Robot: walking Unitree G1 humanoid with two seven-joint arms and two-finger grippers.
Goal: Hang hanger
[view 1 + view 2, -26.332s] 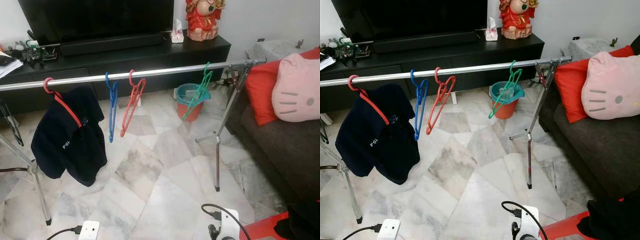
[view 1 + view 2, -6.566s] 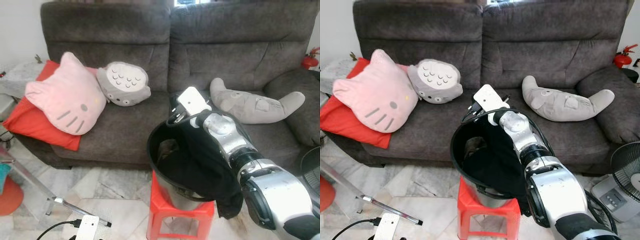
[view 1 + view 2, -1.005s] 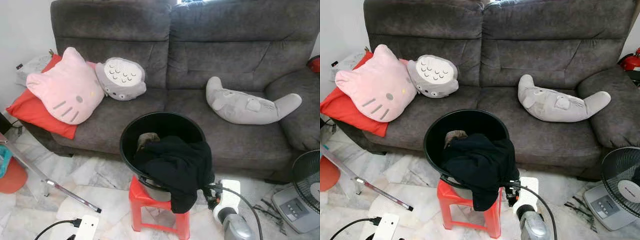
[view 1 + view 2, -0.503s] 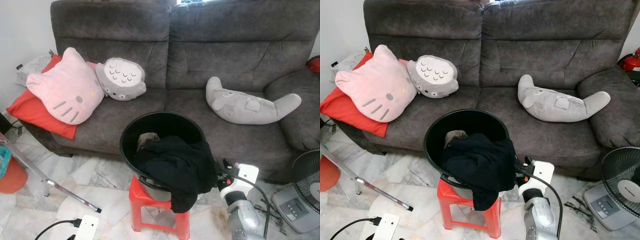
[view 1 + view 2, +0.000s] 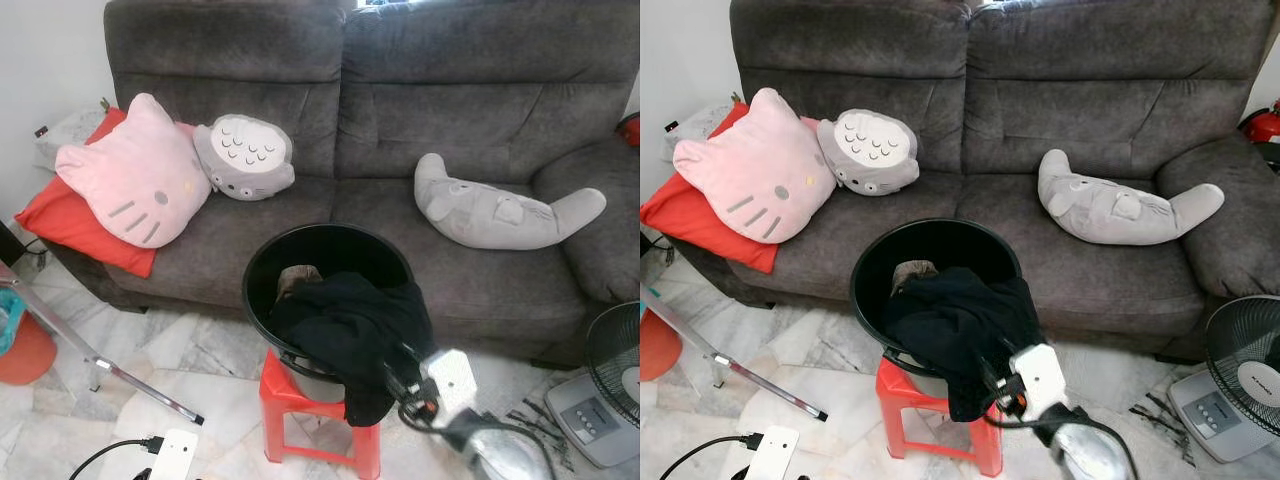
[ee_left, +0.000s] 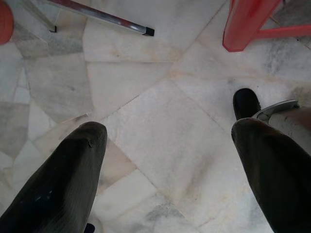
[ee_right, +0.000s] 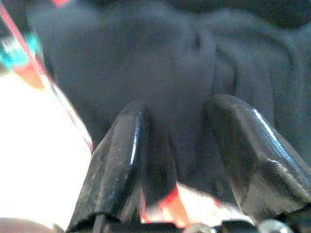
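No readable text, labels, brands or numbers can be made out anywhere. Faces are stitched on the pink cushion and grey cushion, but no lettering is seen.

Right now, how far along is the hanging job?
Early. Nothing looks hung here: the black garment is draped over the rim of the black bucket on the red stool. In hand: the right gripper, fingers apart, is at the garment. Left: grasping it and hanging it. The left gripper hangs open over the floor.
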